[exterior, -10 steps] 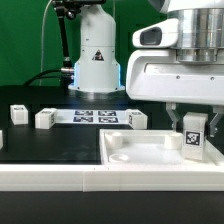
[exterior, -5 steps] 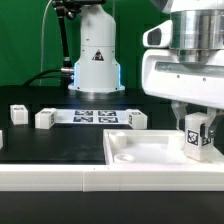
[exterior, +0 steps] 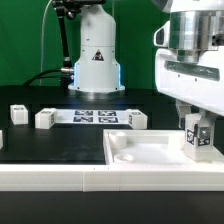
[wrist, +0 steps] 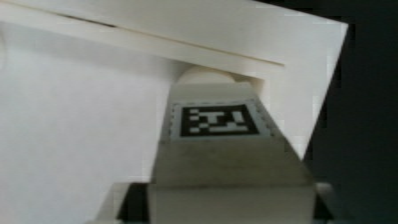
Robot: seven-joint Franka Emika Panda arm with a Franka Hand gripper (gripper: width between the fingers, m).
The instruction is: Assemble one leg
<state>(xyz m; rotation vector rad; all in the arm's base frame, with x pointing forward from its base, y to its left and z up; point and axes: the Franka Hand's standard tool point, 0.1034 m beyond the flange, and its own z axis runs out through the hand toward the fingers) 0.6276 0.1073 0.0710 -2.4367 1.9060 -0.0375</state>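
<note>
My gripper [exterior: 197, 128] is shut on a white leg [exterior: 197, 139] with a black-and-white tag on its face. It holds the leg upright over the exterior view's right end of the large white tray-like panel [exterior: 150, 158], near a corner socket. In the wrist view the leg [wrist: 221, 150] fills the middle, its tag facing the camera, with the dark fingers [wrist: 135, 203] at both sides. Its far end reaches the panel's raised edge [wrist: 160, 45]. Whether the leg touches the panel I cannot tell.
Other white legs stand on the black table: three at the exterior view's left and one further right. The marker board [exterior: 95, 116] lies between them. A white robot base [exterior: 96, 60] stands behind. The panel's left corner socket [exterior: 121, 143] is in view.
My gripper has turned with the leg in it. The other parts have not moved.
</note>
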